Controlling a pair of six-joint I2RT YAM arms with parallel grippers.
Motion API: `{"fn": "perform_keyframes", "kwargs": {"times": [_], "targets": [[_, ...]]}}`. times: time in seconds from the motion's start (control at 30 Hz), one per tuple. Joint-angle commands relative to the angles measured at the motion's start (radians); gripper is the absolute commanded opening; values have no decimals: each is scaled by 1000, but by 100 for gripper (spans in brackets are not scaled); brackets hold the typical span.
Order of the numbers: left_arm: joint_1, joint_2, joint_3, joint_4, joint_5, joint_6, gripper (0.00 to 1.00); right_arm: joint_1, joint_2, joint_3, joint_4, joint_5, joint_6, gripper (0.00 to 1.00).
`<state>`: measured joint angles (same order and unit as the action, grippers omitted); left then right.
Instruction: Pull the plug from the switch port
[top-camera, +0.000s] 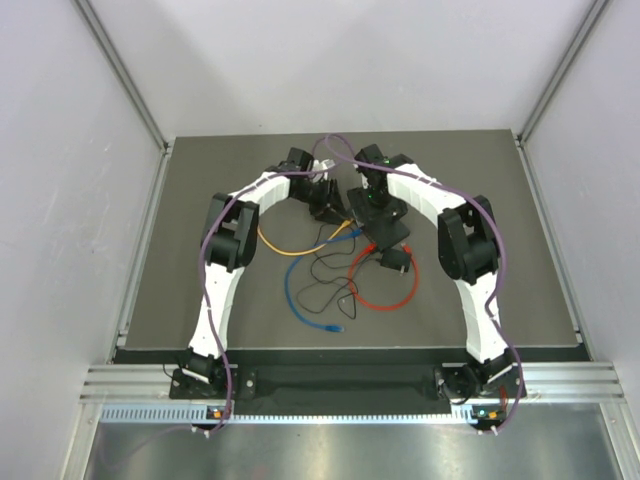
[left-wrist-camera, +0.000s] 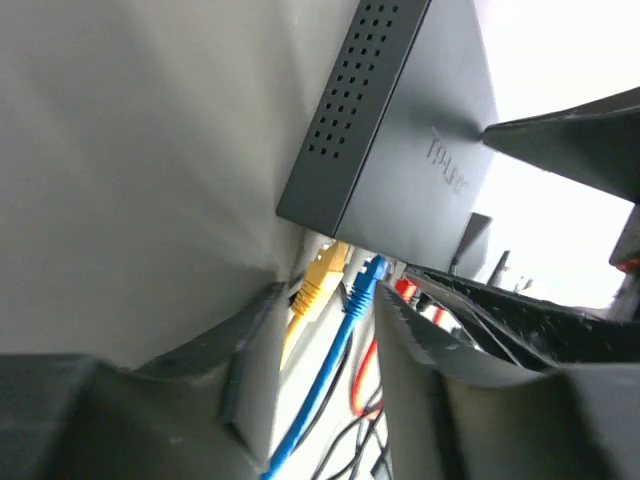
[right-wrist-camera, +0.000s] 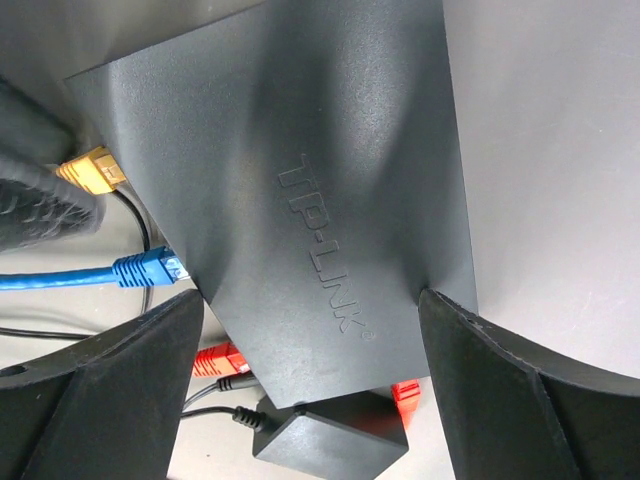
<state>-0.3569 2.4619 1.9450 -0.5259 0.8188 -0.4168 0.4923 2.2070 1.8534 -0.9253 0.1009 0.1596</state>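
Overhead, I see the switch (top-camera: 392, 232) lying on the tabletop (top-camera: 200, 300), toward the far middle. Both arms bend in over it. The left jaws are just left of the switch and the right jaws are directly above it. A red cable (top-camera: 385, 292) loops on the near side of the switch, and the power adapter (top-camera: 398, 262) sits just in front of it.

On the left wrist camera, the left jaws stand partly open and face the switch's socket edge. The yellow plug (left-wrist-camera: 320, 280) and blue plug (left-wrist-camera: 362, 285) show in the gap beyond the fingers (left-wrist-camera: 250, 370), and I see nothing pinched between them.

On the right wrist camera, the right jaws are spread wide across the switch, not yet clasping it. The yellow plug meets the socket edge, but I cannot tell whether it is seated.
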Motion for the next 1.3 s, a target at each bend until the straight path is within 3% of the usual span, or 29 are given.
{"fn": "perform_keyframes", "kwargs": {"times": [0.0,0.13,0.33,0.57,0.83,1.1,1.27], "targets": [[44,-7,-64,67,17,-22,48,-14,17,-34,16,-92,12,86],[52,3,-47,78,80,-42,49,-15,20,-42,20,-124,11,84],[24,16,-57,84,49,-45,38,-26,23,-28,22,-141,12,80],[-5,-3,-92,185,-4,-56,37,-27,22,-33,23,-156,12,77],[-13,42,-69,116,-12,-39,32,-27,28,-25,23,-159,12,76],[-22,43,-70,127,16,-71,34,-27,34,-23,23,-162,12,75],[-24,32,-89,159,37,-111,40,-26,37,-19,25,-164,14,74]]}}
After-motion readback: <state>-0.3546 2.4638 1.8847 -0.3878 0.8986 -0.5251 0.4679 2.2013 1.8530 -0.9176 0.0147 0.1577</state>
